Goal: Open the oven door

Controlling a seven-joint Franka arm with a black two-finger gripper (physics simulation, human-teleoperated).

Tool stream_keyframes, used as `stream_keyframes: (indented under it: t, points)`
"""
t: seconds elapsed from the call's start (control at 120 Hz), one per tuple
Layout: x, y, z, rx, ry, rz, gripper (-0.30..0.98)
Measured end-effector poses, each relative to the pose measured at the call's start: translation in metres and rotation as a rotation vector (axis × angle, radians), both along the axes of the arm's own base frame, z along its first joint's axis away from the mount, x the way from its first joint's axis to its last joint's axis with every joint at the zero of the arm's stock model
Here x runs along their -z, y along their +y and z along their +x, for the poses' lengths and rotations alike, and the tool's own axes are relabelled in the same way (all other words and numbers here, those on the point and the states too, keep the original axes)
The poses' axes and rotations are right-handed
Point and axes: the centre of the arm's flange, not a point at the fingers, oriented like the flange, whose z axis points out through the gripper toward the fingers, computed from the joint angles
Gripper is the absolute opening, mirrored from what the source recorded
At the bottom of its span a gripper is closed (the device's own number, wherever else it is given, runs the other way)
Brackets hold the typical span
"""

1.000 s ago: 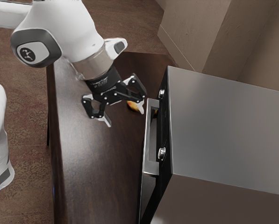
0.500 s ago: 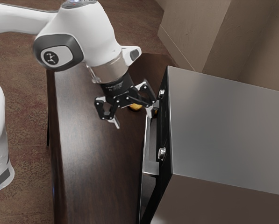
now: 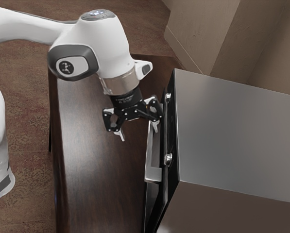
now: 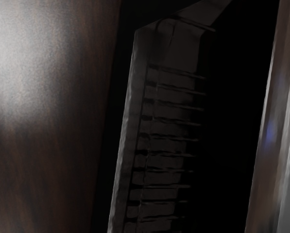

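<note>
Door (image 3: 151,199) on oven (image 3: 237,136) front, looks slightly ajar. Handle (image 3: 148,158) long axis runs along oven front, down exterior view. Gripper (image 3: 139,133) at handle's upper end there, fingers apart, not clamped: one by handle, seemingly oven side, other out over table (image 3: 96,170). Next move likely swings door outward, away from oven body; fingertip could slip off handle end.

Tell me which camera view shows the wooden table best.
The exterior view: it shows the table with its long edge and much of its dark top, running beside the oven. The wrist view shows a stretch of the same dark wood, with a bright sheen on it.
</note>
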Motion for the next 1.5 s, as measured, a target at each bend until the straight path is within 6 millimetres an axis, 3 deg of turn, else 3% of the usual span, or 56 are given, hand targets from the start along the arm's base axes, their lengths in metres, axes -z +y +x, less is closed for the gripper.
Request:
stream_keyframes:
  t: [0.25, 0.5, 1.058, 1.3, 1.5]
  points:
    - [0.005, 0.005, -0.008, -0.007, -0.002, 0.0, 0.62]
    - [0.008, 0.016, -0.035, -0.033, -0.036, 0.003, 0.56]
    - [0.054, 0.047, -0.07, -0.084, -0.002, -0.053, 0.55]
    - [0.064, 0.053, -0.086, -0.087, -0.011, -0.075, 0.56]
    - [0.068, 0.055, -0.119, -0.072, -0.059, -0.075, 0.57]
